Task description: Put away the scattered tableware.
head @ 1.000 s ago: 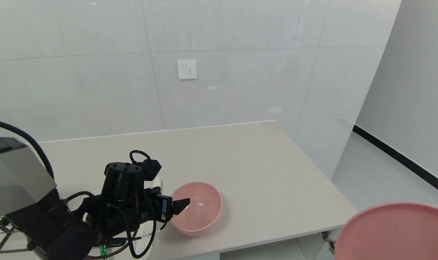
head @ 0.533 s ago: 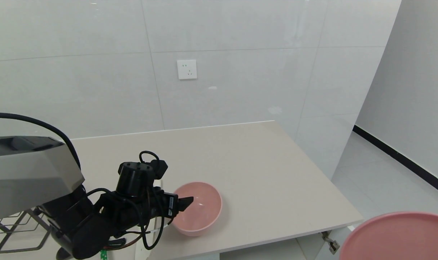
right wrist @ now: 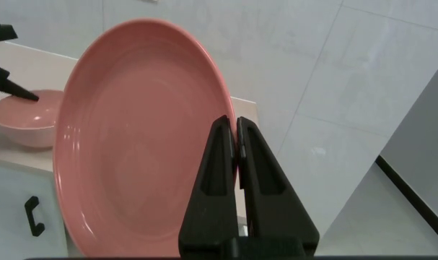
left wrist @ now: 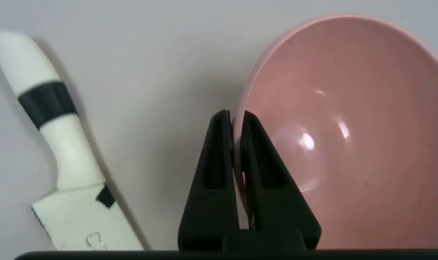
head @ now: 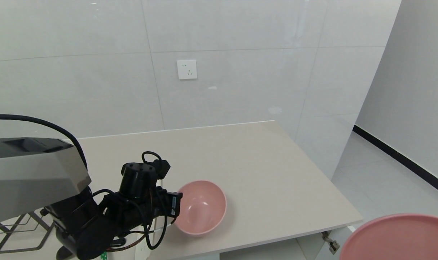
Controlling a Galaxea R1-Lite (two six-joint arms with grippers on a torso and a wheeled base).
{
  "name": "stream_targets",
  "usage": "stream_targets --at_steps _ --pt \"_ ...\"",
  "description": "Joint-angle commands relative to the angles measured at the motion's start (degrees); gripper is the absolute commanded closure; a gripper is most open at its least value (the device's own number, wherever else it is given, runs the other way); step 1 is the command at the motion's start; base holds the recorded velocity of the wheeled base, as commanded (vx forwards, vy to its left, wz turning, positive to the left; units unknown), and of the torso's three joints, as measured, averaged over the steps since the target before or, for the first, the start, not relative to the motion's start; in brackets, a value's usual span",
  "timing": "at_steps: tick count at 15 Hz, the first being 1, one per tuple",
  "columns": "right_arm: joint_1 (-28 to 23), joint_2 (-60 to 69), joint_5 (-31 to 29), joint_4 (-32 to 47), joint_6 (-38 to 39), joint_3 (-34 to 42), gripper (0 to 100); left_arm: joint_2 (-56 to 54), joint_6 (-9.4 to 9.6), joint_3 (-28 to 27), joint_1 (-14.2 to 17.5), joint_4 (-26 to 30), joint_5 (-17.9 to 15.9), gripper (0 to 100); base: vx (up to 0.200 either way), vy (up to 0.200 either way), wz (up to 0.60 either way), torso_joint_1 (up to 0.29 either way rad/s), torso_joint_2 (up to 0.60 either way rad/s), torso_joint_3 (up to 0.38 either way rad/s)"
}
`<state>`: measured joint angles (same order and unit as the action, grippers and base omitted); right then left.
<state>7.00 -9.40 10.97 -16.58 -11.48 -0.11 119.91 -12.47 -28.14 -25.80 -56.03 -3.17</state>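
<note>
Head view: the pink bowl (head: 201, 207) sits mouth-up on the desk (head: 262, 173), close to the near edge and well apart from the right edge and the far wall; the left gripper (head: 177, 206) comes in slanting down from the left, its jaws clenched on the bowl's left rim; a wire rack (head: 13, 231) stands at the near left; the pink plate (head: 395, 236) hangs off the desk, beyond its near right corner.

Left wrist view: the left gripper (left wrist: 235, 119) pinches the rim of the bowl (left wrist: 348, 130); a white knife (left wrist: 67, 159) lies flat just beside the bowl, not touching, its length roughly along the jaws' line.

Right wrist view: the right gripper (right wrist: 234, 126) grips the plate (right wrist: 139, 137) by its rim, the plate tilted on edge.

Against half a second ago, the left jaws have closed and the bowl has shifted slightly right.
</note>
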Motion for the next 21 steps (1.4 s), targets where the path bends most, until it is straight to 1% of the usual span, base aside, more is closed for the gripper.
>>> stream_targets --at_steps 1,2,3,4,5,6,7,8,10,11,12,13,14,15,16,18,19,21 --pt "0.0 -0.3 0.0 0.0 0.0 0.0 100 -0.5 -0.01 2.4 0.3 -5.4 0.0 100 0.000 0.000 0.00 0.000 0.00 0.000" --pt "0.0 -0.3 0.0 0.1 0.1 0.0 100 -0.6 -0.10 3.6 0.4 -8.2 0.0 100 0.000 0.000 0.00 0.000 0.00 0.000" --pt "0.0 -0.3 0.0 0.1 0.1 0.0 100 -0.7 -0.01 7.2 0.5 -15.7 0.0 100 0.000 0.000 0.00 0.000 0.00 0.000" --pt "0.0 -0.3 0.0 0.1 0.1 0.0 100 -0.7 -0.01 9.2 0.4 -19.1 0.0 100 0.000 0.000 0.00 0.000 0.00 0.000" --pt "-0.1 -0.3 -0.1 0.1 0.1 0.0 100 -0.7 -0.10 12.0 0.3 -24.2 0.0 100 0.000 0.000 0.00 0.000 0.00 0.000" --pt "-0.1 0.0 -0.1 0.1 0.1 0.0 100 -1.2 -0.45 15.7 0.4 -29.3 0.0 100 0.000 0.000 0.00 0.000 0.00 0.000" --pt "-0.7 0.8 -0.1 0.1 0.6 0.0 100 -3.6 -1.59 18.0 0.2 -31.2 0.0 100 0.000 0.000 0.00 0.000 0.00 0.000" --pt "-1.4 1.7 -0.1 0.3 1.0 0.0 100 -6.8 -2.38 19.3 0.0 -31.8 0.0 100 0.000 0.000 0.00 0.000 0.00 0.000" --pt "-2.3 4.0 -0.1 3.1 1.4 0.1 100 -16.1 -2.47 20.5 -0.5 -31.4 0.1 100 0.000 0.000 0.00 0.000 0.00 0.000" --pt "-2.3 4.0 -0.2 3.2 1.9 0.1 100 -23.2 -2.47 22.1 -0.5 -30.6 1.3 100 0.000 0.000 0.00 0.000 0.00 0.000" --pt "-2.3 4.1 -0.2 3.4 2.3 0.1 100 -27.9 -2.38 24.4 -0.3 -30.0 1.9 100 0.000 0.000 0.00 0.000 0.00 0.000" --pt "-2.3 4.1 -0.2 4.5 2.3 0.1 100 -33.9 -2.38 28.1 0.0 -29.0 2.1 100 0.000 0.000 0.00 0.000 0.00 0.000" --pt "-2.3 4.1 -0.2 5.5 2.3 0.1 100 -37.5 -2.47 28.1 0.1 -28.1 2.5 100 0.000 0.000 0.00 0.000 0.00 0.000" --pt "-2.3 4.1 -0.2 7.4 2.3 0.1 100 -43.7 -2.56 28.1 2.1 -26.4 4.1 100 0.000 0.000 0.00 0.000 0.00 0.000" --pt "-2.3 4.1 -0.6 8.8 2.4 0.1 100 -48.6 -2.56 28.1 6.3 -26.2 4.4 100 0.000 0.000 0.00 0.000 0.00 0.000" --pt "-2.3 4.1 -1.4 10.7 2.4 0.1 100 -54.5 -2.29 28.1 12.5 -26.1 4.1 100 0.000 0.000 0.00 0.000 0.00 0.000" --pt "-2.3 4.1 -1.6 12.4 2.3 0.1 100 -59.3 -2.12 28.1 14.9 -24.8 3.7 100 0.000 0.000 0.00 0.000 0.00 0.000" --pt "-2.3 4.1 -1.7 12.4 2.4 0.1 100 -66.6 -1.24 28.1 16.3 -18.2 3.3 100 0.000 0.000 0.00 0.000 0.00 0.000"
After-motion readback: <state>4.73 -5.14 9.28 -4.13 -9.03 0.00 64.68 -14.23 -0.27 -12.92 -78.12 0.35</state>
